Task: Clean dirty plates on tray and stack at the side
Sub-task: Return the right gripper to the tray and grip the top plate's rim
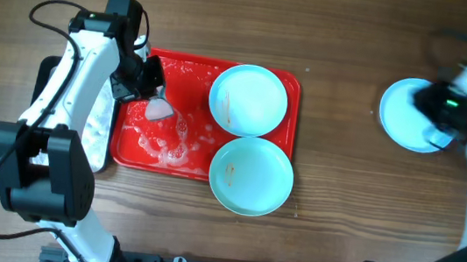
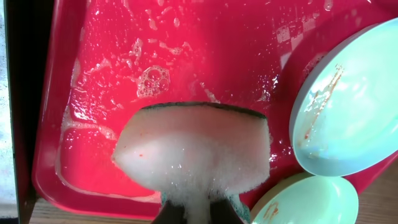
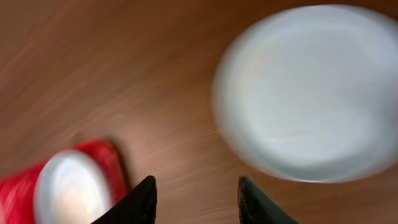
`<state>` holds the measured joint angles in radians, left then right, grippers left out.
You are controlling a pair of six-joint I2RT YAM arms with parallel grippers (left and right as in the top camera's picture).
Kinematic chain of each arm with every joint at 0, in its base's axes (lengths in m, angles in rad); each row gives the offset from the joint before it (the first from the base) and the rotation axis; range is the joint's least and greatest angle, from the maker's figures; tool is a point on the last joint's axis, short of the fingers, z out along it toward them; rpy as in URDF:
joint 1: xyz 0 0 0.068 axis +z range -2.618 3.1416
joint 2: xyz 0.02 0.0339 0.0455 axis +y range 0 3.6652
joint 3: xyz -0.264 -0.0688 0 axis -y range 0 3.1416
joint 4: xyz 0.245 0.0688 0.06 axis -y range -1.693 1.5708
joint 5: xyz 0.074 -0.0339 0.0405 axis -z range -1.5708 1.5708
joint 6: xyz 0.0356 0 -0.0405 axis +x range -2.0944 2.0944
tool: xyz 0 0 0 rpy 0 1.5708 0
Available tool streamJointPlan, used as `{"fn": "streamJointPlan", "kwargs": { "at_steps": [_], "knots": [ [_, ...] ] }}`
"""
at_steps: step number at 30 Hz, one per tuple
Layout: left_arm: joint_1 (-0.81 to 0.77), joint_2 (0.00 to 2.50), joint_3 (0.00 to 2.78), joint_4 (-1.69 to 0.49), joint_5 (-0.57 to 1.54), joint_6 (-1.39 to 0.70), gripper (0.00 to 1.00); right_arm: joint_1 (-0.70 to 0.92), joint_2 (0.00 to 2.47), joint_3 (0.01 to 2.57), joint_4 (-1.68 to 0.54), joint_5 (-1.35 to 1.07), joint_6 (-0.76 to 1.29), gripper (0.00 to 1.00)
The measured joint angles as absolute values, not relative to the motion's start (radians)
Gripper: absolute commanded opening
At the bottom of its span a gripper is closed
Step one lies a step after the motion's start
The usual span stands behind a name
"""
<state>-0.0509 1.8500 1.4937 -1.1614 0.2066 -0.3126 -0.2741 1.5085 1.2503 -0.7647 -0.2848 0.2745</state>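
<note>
The red tray (image 1: 139, 151) lies left of centre, wet and foamy (image 2: 112, 56). Two pale blue plates rest at its right end: one (image 1: 248, 99) at the back with a brown streak (image 2: 348, 118), one (image 1: 251, 175) at the front overhanging the rim (image 2: 308, 202). A third plate (image 1: 407, 116) lies on the bare wood at the far right (image 3: 305, 93). My left gripper (image 1: 151, 95) is shut on a soapy sponge (image 2: 196, 152) above the tray's left half. My right gripper (image 3: 196, 190) is open with nothing between its fingers, beside the lone plate; its view is blurred.
A black-rimmed metal tray (image 1: 46, 74) with a white cloth sits left of the red tray, mostly under my left arm. Bare wooden tabletop (image 1: 336, 160) stretches between the red tray and the far-right plate.
</note>
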Motion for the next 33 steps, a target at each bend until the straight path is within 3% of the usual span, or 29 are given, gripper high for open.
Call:
{"fn": "streamJointPlan", "kwargs": {
  "at_steps": [7,10,21,27,33],
  "knots": [
    [-0.051,1.85,1.494,-1.161,0.207,-0.313,0.04,0.256,1.608,1.251,-0.565,-0.204,0.376,0.38],
    [-0.051,1.85,1.494,-1.158,0.207,-0.313,0.04,0.35,1.702,1.251,-0.484,-0.162,0.427,0.34],
    [-0.051,1.85,1.494,-1.155,0.207,-0.313,0.04,0.387,1.875,1.251,-0.486,0.001,0.52,0.33],
    [-0.051,1.85,1.494,-1.155,0.207,-0.313,0.04,0.387,1.93,1.251,-0.484,0.024,0.519,0.21],
    [-0.051,1.85,1.494,-1.155,0.207,-0.313,0.04,0.385,1.977,1.252,-0.453,0.02,0.496,0.2]
  ]
}}
